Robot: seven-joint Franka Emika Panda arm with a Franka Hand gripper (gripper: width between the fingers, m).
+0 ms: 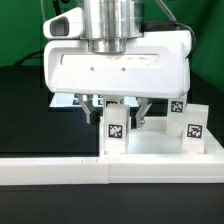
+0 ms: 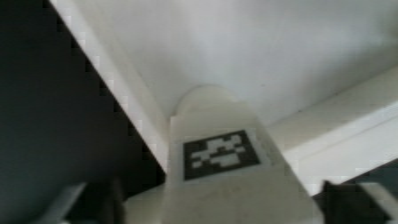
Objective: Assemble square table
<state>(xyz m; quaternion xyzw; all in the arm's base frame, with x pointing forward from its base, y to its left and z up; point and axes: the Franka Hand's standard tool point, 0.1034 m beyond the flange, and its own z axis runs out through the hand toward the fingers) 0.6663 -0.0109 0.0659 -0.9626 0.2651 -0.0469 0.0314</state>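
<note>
White plastic square slab with raised rim (image 1: pixel 160 150) lay on a black table (image 1: pixel 30 120), against the long white barrier wall (image 1: pixel 60 170); green backdrop (image 1: pixel 20 30) behind. Tagged white block leg (image 1: pixel 116 126) (image 2: pixel 222 150) stood upright between the gripper's (image 1: pixel 117 103) parted fingers (image 1: pixel 98 108); contact unclear.

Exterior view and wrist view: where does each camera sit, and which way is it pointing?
Exterior view: off the arm, raised above the table and looking slightly down, facing the white barrier wall; the gripper hangs above tagged legs.
Wrist view: on the arm's wrist, looking down past its fingertips at one leg and the square tabletop behind it.
Shared: the tagged leg under the gripper.
</note>
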